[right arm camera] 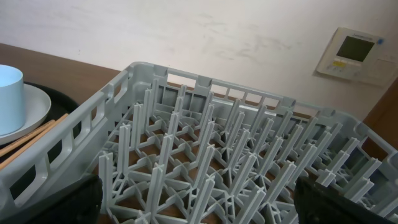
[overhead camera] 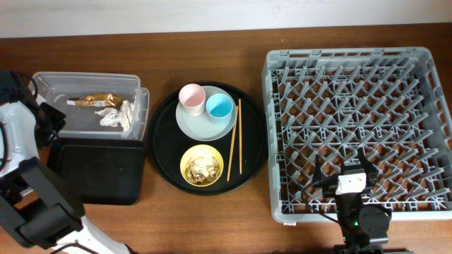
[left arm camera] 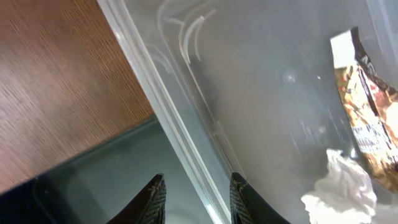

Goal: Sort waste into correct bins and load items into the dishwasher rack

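Left pincer [left arm camera: 196,182] astride clear tub [left arm camera: 261,81] rim, tissue [left arm camera: 342,186] and wrapper [left arm camera: 367,118] inside

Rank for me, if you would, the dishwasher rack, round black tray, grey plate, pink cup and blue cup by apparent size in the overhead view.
1. dishwasher rack
2. round black tray
3. grey plate
4. pink cup and blue cup: these look about alike, so I leave them unranked.
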